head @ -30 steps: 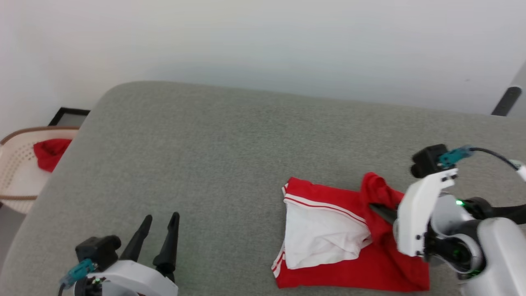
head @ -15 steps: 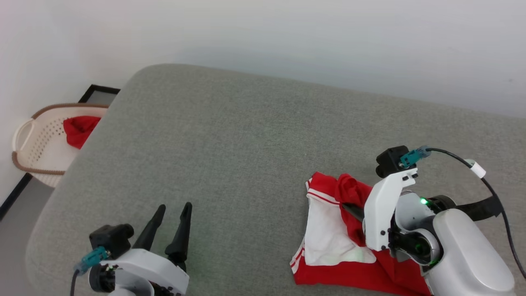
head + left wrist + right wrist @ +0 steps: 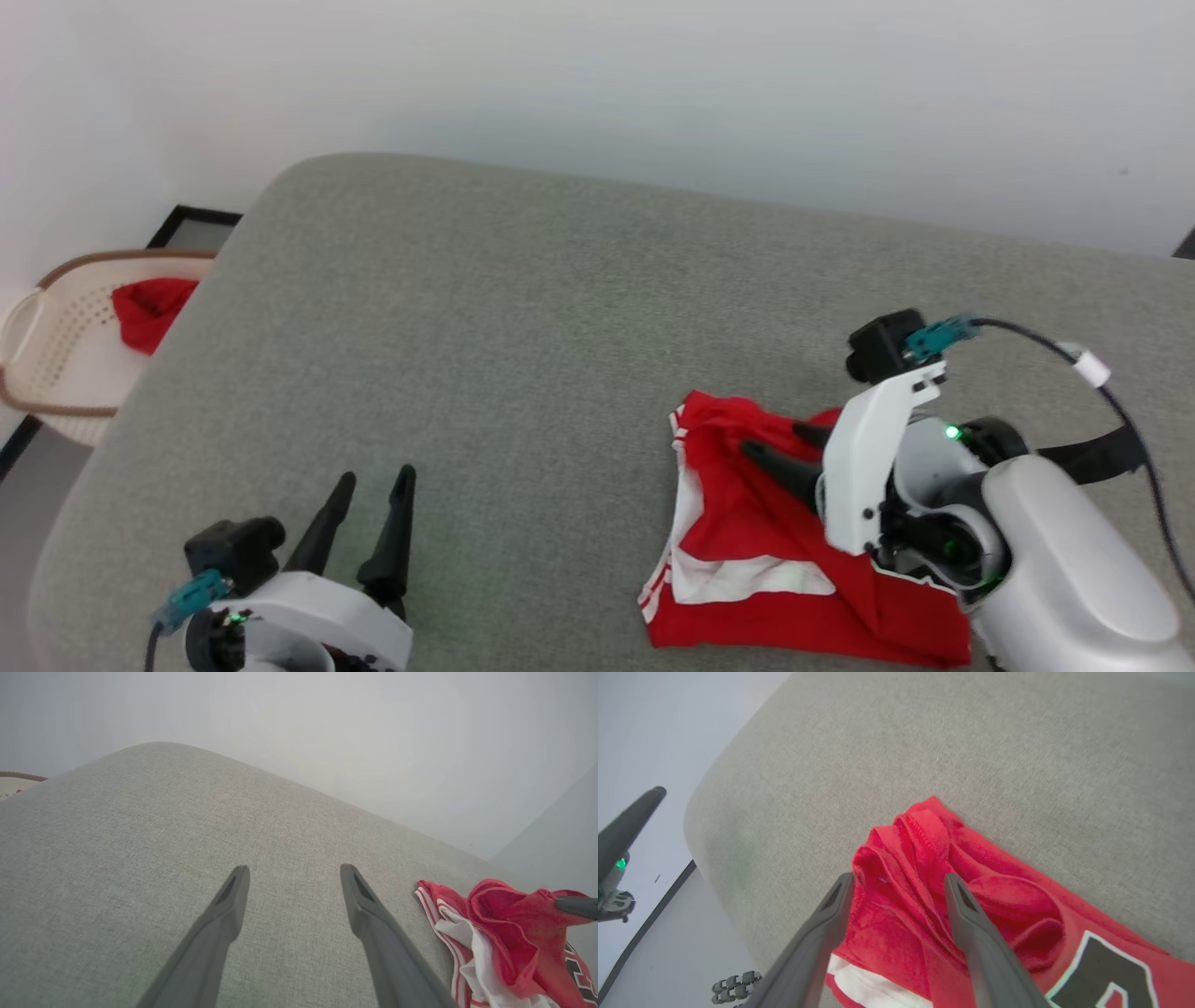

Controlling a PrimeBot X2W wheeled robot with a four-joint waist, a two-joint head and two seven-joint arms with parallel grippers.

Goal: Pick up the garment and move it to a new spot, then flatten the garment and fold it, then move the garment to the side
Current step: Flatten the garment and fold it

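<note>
At the right pincer (image 3: 899, 877): released, fingers spread and straddling a bunched red fold of the garment (image 3: 794, 611) without clamping it. Lies crumpled on the grey table (image 3: 523, 308), directly beneath and just ahead of that pincer. Shows a white patch low beside its left finger and a black-and-white number out past its right finger. At the left pincer (image 3: 375, 476): likewise released, fingers apart above bare table, nothing between them, garment well apart to its right. Off to its left, past the table edge: a cream basket (image 3: 51, 355) holding a small red cloth (image 3: 145, 308).
</note>
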